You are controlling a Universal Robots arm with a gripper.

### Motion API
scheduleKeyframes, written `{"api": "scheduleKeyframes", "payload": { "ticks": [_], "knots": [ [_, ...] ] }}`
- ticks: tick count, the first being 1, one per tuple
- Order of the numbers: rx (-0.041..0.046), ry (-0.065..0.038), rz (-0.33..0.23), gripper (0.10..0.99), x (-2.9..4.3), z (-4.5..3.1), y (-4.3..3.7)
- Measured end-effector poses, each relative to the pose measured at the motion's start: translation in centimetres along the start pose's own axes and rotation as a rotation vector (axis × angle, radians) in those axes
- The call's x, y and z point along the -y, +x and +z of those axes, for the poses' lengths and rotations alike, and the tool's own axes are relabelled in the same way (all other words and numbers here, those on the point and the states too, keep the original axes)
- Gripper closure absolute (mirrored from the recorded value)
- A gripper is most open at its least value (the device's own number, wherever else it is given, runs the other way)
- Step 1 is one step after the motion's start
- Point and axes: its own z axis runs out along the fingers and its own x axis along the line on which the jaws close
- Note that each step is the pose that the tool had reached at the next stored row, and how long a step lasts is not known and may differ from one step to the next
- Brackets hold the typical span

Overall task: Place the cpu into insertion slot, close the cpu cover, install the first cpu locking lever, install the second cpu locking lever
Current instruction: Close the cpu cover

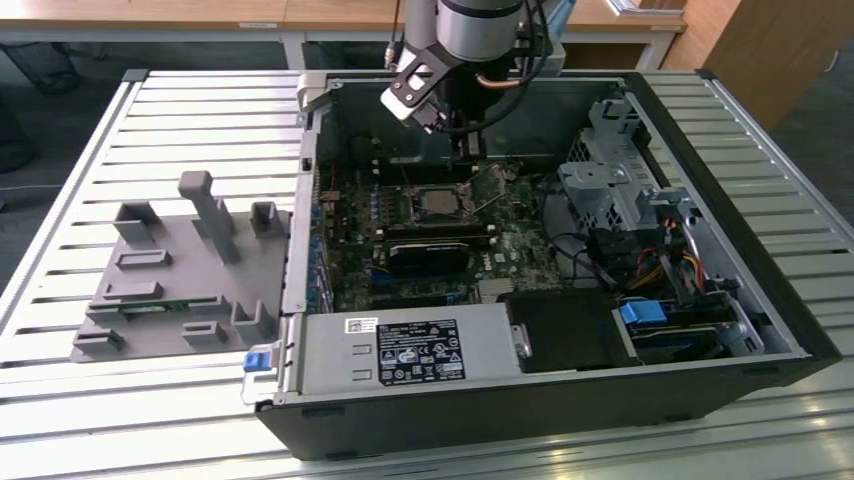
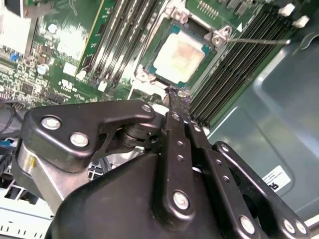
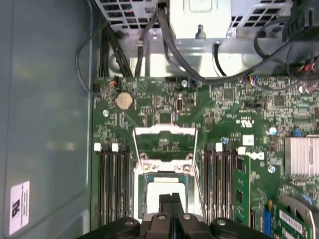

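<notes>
cpu (image 3: pixel 153 193) sitting in insertion slot (image 3: pixel 140 199), mid-board inside computer case (image 1: pixel 534 405); cpu cover (image 3: pixel 164 131) standing flipped open at slot's edge. gripper (image 3: pixel 171 198) hovering just over chip, jaws pressed together, holding nothing. Cover-closing step seemingly in hand, calling for tipping frame flat over chip

- cpu (image 2: pixel 182 52): 1
- insertion slot (image 3: pixel 141 172): 1
- cpu cover (image 3: pixel 164 130): 1
- cpu locking levers (image 3: pixel 135 149): 2
- green circuit board (image 3: pixel 239 109): 1
- coin cell (image 3: pixel 123 101): 1
- black rectangular card (image 1: pixel 430 255): 1
- computer case (image 1: pixel 534 410): 1
- grey fixture (image 1: pixel 174 290) on tabletop (image 1: pixel 120 420): 1
- gripper (image 3: pixel 170 196): 1; fingers (image 3: pixel 164 205): 2
</notes>
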Motion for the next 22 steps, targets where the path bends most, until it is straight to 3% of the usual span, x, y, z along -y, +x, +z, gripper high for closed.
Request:
{"api": "scheduleKeyframes", "payload": {
  "ticks": [12, 17, 22],
  "knots": [
    [0.0, 0.0, 0.0, 0.969, -1.54, 0.09, 0.02],
    [0.0001, 0.002, 0.0, 0.969, -2.73, 0.17, 0.03],
    [-0.0004, 0.002, -0.002, 0.969, -3.35, 0.32, 0.04]
  ]
}}
